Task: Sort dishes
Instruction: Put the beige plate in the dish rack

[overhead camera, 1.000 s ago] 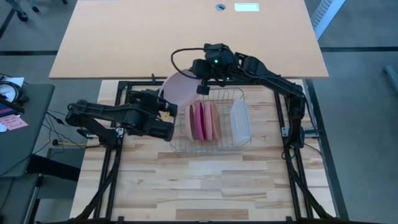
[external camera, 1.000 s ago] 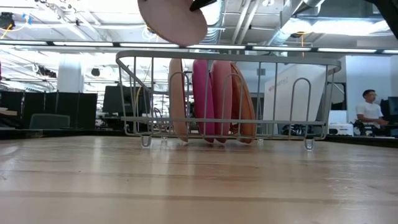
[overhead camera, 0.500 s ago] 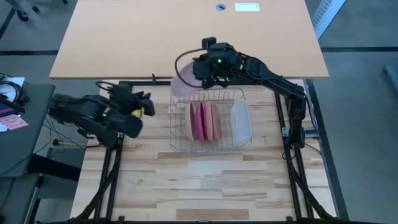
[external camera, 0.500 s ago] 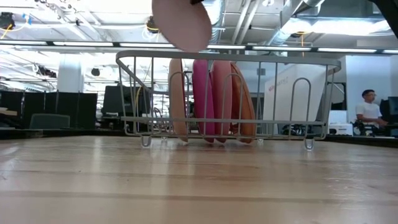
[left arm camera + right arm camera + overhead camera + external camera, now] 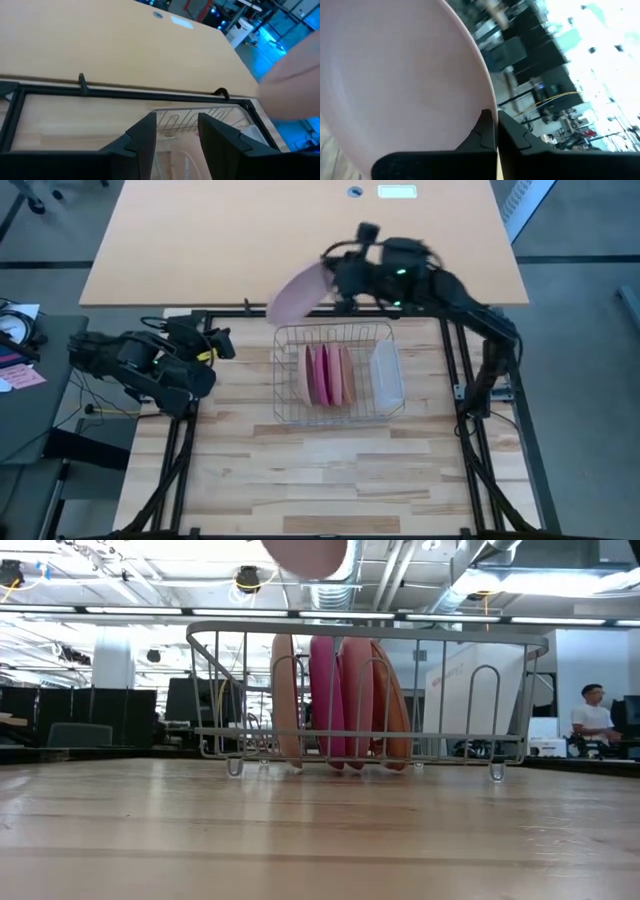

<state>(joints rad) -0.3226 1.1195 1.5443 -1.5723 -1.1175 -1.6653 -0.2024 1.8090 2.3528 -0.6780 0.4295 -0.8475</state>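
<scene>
Right tool (image 5: 335,280) pinching pale pink plate (image 5: 296,293) rim; no readable writing.

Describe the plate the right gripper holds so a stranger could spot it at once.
Find the wire rack on the wooden table. Just beyond its far left corner, the right gripper holds a pale pink plate in the air; the other plates stand in the rack.

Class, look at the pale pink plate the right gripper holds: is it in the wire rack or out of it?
Out. The right gripper holds the pale pink plate by its rim, raised above the wire rack's far edge; the rack's other plates stand upright inside.
</scene>
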